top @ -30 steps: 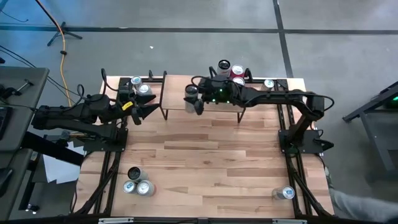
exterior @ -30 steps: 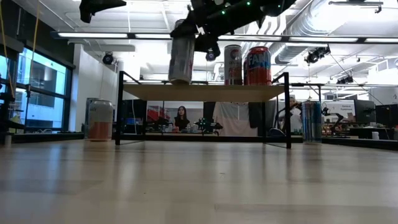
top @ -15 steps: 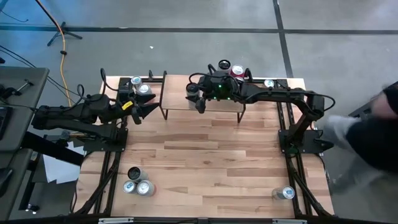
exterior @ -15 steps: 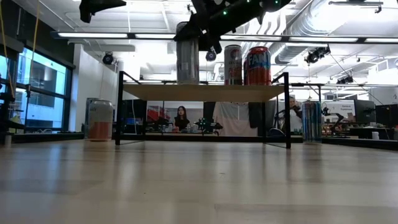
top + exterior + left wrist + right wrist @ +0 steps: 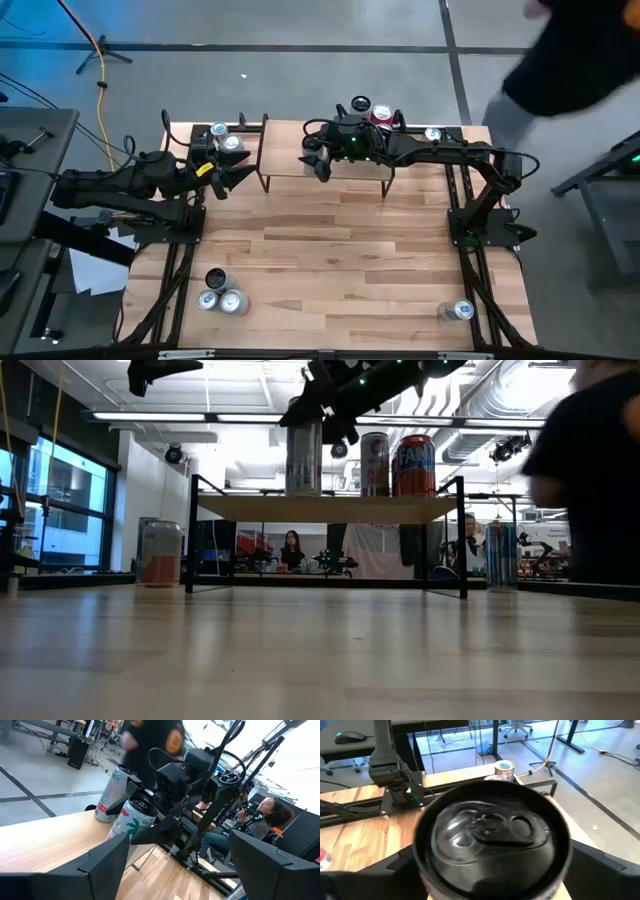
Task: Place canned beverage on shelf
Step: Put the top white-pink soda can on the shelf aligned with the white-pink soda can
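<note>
High view: right pincer [image 5: 314,157] over left end of shelf [image 5: 285,163], pale wood plank on thin black legs; silver can [image 5: 310,146] between its fingers. Left pincer [image 5: 236,177] waits over worktop [image 5: 330,250] beside shelf, jaws parted, holding nothing.

Low view: can [image 5: 303,458] upright on plank; label unreadable. Red can [image 5: 414,466] and white can [image 5: 374,464] stand further along.

Right wrist view: can's round lid [image 5: 492,831] with pull tab; fingers [image 5: 600,875] flank it, whether gripping cannot tell.

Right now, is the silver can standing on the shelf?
Yes, in the low view the silver can stands upright on the shelf, beside two other cans.
</note>
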Controlling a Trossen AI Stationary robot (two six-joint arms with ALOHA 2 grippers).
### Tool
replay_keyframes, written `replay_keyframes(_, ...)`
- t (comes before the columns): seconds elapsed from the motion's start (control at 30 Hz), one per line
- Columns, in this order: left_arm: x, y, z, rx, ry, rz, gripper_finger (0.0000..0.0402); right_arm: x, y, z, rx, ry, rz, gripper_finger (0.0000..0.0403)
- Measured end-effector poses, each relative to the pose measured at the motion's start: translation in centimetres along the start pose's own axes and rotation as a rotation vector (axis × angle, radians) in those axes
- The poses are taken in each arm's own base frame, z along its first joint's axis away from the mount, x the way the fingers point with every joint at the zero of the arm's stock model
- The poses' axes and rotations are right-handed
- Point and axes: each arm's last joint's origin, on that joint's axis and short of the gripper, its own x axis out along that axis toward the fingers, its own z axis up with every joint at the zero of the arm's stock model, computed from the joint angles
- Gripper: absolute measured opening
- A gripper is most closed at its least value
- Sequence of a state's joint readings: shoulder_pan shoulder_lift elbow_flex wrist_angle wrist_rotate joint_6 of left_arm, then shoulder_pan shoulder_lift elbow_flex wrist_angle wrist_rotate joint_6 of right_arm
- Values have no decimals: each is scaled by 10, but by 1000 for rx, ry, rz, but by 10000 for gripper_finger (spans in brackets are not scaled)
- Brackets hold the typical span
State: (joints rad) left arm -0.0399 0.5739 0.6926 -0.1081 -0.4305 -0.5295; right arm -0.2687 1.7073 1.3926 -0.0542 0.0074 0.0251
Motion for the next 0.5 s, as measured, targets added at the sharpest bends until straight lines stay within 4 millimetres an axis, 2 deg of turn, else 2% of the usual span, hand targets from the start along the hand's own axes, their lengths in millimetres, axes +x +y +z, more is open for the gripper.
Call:
replay_keyframes(0.23,0,0,0,2,0,0,303,0,0,0,10,2,-16,349)
replay_keyframes(0.5,0,0,0,16,1,0,303,-21,-2,8,28,33,-20,350)
